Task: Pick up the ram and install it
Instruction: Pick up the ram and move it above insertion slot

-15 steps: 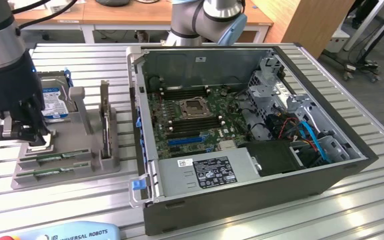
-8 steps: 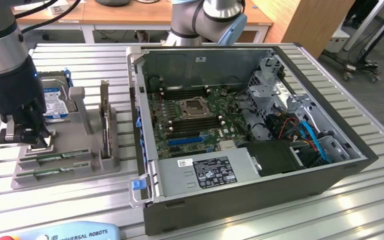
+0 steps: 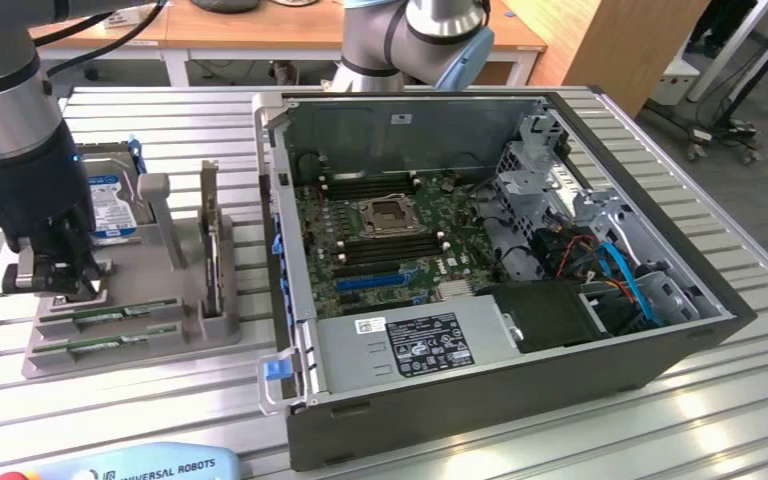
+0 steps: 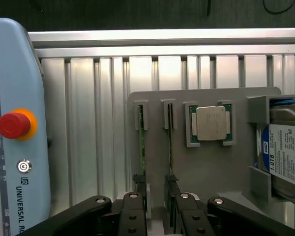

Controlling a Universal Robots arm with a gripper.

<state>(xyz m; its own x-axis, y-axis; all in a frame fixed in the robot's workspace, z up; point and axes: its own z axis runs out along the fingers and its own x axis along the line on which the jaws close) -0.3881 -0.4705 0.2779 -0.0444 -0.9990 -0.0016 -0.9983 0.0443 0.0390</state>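
Two ram sticks stand on edge in slots of a grey holder (image 3: 157, 330) on the exterior view's left: one ram (image 3: 107, 316) and a second ram (image 3: 101, 343) beside it. From the wrist they appear edge-on, as one thin green stick (image 4: 142, 147) and another thin green stick (image 4: 169, 145). My gripper (image 3: 61, 285) hangs low over the holder's end, at the sticks' near ends. Its jaws (image 4: 156, 196) are open, and each black fingertip (image 4: 140, 194) lines up roughly with one stick. Nothing is held.
The open computer case (image 3: 704, 300) with its motherboard (image 3: 384, 230) fills the middle and right. On the holder also sit a processor (image 4: 211, 123) and a blue-labelled hard drive (image 4: 285, 152). A teach pendant (image 4: 14, 128) lies at the slatted table's edge.
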